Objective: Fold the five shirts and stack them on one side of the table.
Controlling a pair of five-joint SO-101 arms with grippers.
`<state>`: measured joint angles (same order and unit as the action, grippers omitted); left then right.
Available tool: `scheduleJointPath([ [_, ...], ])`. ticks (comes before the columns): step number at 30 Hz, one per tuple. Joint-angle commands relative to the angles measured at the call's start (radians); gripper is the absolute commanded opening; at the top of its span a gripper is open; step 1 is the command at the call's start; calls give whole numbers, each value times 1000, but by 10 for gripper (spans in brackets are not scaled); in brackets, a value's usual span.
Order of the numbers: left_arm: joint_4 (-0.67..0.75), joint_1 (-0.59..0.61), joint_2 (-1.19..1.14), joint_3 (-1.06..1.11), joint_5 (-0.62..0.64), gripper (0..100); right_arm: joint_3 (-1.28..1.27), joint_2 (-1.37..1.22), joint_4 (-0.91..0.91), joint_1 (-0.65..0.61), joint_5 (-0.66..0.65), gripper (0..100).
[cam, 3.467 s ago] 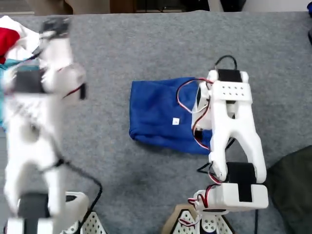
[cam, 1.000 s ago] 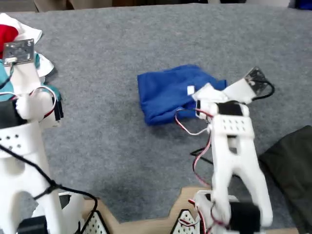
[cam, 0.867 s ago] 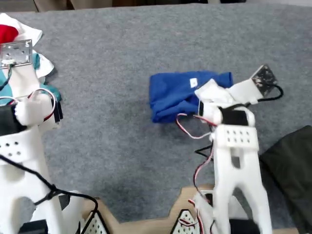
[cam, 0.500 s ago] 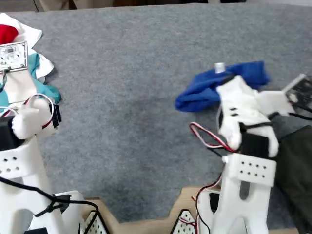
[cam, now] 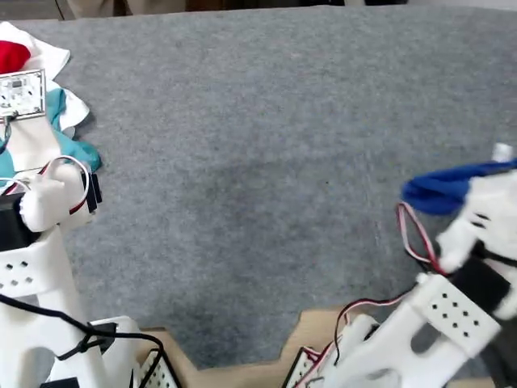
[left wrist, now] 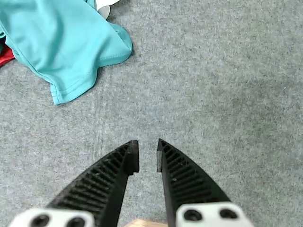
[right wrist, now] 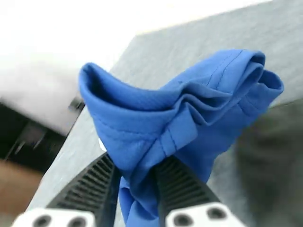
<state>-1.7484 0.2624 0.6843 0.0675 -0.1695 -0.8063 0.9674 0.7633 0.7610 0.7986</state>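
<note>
In the high view, a grey felt-like counter [cam: 266, 162] spans the scene. At 3 o'clock one blue shirt [cam: 440, 190] sits bunched at the tip of the right arm [cam: 456, 311]. At 10 o'clock lie one white shirt [cam: 44, 50], one red shirt [cam: 12, 56] and one teal shirt [cam: 78, 151], beside the left arm [cam: 32, 242].

In the left wrist view, the left jaws hover over the grey counter, a narrow slit apart and empty. The teal shirt [left wrist: 61, 42] lies crumpled well apart from them.

In the right wrist view, the right jaws are clenched on the blue shirt [right wrist: 189, 118], which is gathered in hemmed folds. One dark garment [right wrist: 270, 156] lies beyond it.
</note>
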Motion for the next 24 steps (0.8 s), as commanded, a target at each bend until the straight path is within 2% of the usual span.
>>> scheduleJointPath([
  [1, -12, 12, 18, -40, -6, 86, -41, 41, -133, 134, -52, 6],
  [6, -12, 12, 18, -44, -32, 86, -163, 44, -327, 245, -144, 6],
  [10, -12, 14, 18, -49, -32, 86, -197, 45, -304, 306, -216, 7],
  [16, -12, 12, 18, -49, -32, 86, -186, 133, -17, 329, -359, 9],
  [24, -12, 14, 19, -52, -91, 86, -254, 476, 397, 334, -499, 9],
])
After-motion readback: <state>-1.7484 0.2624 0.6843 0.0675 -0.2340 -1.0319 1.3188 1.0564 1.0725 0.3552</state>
